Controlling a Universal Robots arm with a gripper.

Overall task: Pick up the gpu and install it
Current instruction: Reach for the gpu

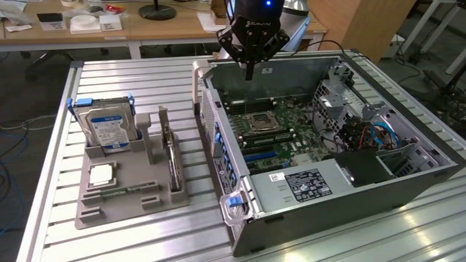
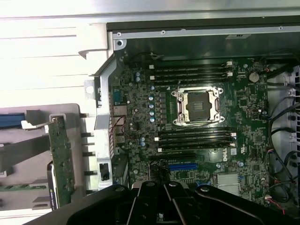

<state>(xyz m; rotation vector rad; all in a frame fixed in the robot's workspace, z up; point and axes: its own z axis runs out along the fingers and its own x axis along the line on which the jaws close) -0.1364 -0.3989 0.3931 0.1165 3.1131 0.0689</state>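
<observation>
Gpu stands on edge in the grey tray, just beside the case on the exterior view's left and not touching it. Nearly edge-on there, it reads as a thin dark slab. The wrist view gives its face as green-brown, dotted with small parts, bracket not made out. Farther back, the gripper hangs over the case's open inside, fingers pinched together on nothing, arm cut off above.

Closed gripper hovers over open computer case.
</observation>
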